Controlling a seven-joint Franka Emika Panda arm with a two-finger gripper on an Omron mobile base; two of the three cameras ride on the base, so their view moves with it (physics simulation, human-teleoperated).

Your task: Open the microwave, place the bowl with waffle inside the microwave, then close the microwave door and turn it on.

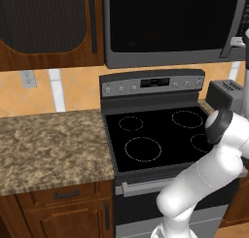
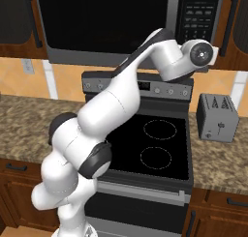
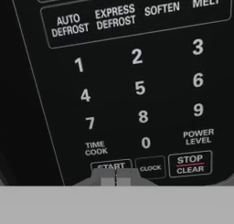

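Black button panel point(image 3: 132, 81) — shut gripper point(image 3: 115, 177) at START key point(image 3: 111, 166).

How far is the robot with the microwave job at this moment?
Looks done: the microwave door is closed; whether the bowl is inside cannot be seen through the dark glass. In hand: the shut gripper is at the START button of the button panel. Left: pressing START to turn the microwave on.

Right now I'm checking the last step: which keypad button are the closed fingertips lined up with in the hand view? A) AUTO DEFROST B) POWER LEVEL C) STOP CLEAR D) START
D: the shut gripper sits right at the START button on the microwave panel, left of CLOCK.
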